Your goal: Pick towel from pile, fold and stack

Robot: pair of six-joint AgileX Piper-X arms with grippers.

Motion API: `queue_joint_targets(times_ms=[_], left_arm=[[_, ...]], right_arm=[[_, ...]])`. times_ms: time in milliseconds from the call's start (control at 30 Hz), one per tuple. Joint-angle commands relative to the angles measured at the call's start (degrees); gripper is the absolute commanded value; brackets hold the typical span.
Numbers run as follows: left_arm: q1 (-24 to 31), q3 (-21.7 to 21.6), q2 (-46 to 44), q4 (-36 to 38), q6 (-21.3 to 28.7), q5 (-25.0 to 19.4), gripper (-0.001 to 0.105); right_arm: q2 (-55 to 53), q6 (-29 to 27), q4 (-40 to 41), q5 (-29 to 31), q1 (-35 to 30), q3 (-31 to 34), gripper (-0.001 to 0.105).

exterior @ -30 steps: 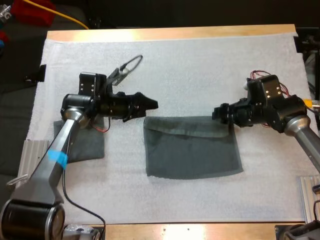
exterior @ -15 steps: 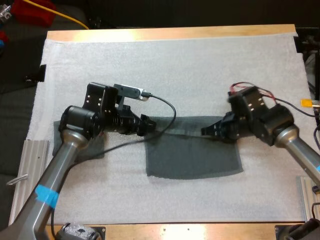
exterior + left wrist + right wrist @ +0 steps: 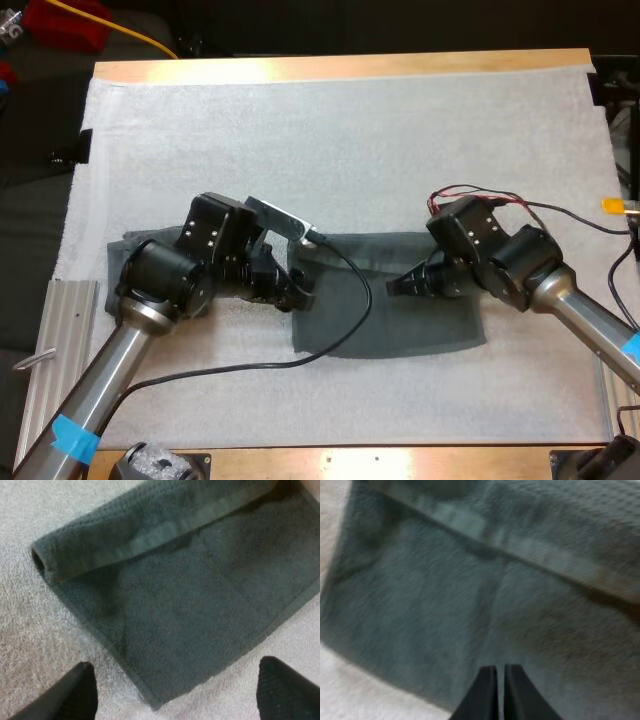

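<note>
At the towel's left edge, my left gripper (image 3: 297, 291) sits high over the mat (image 3: 350, 140), pointing right. In the left wrist view the gripper (image 3: 175, 665) is spread wide: both black fingers (image 3: 80, 695) are far apart and clear of the cloth. The towel's near corner lies between them, with white mat on either side of it.

Over the towel's right half, my right gripper (image 3: 393, 285) points left, toward the other arm. In the right wrist view the gripper (image 3: 500, 672) is closed, fingers (image 3: 485, 690) side by side with only a hairline slit between them and nothing pinched. Whether the tips touch the cloth, I can't tell.

The towel (image 3: 400, 325) is dark grey-green and lies flat near the middle of the mat, between the two grippers. Its far edge is turned over toward me as a narrow flap (image 3: 400, 250) running across the width. In the left wrist view the towel (image 3: 175, 605) shows that flap (image 3: 140, 530) ending in a loose open roll at the left end. In the right wrist view the towel (image 3: 420, 605) has the flap (image 3: 560, 550) crossing it beyond the fingertips.

A second towel (image 3: 122, 247) lies at the mat's left side, mostly hidden under my left arm, apart from the flat one. The wooden table (image 3: 340, 67) shows past the mat's far edge.
</note>
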Motion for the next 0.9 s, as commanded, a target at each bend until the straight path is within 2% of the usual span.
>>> queue_joint_targets(times_ms=[0,100,267,500,867], left_arm=[[-0.19,-0.31,-0.39,0.34,0.22,-0.97,0.064],[-0.19,-0.31,-0.39,0.34,0.22,-1.27,0.064],[-0.19,-0.31,-0.39,0.34,0.22,-1.27,0.064],[-0.19,-0.31,-0.39,1.84,0.22,-1.27,0.064],[-0.19,-0.31,-0.39,2.96,0.22,-1.27,0.064]], right_arm=[[-0.53,0.64,-1.30,0.12,-0.10,1.36,0.001],[-0.53,1.64,-6.49,-0.37,-0.10,5.52,0.001],[-0.13,2.24,-13.66,-0.56,-0.10,8.56,0.001],[8.51,2.24,-20.93,-2.08,-0.10,8.60,0.001],[16.19,2.24,-26.51,-3.28,-0.10,8.10,0.001]])
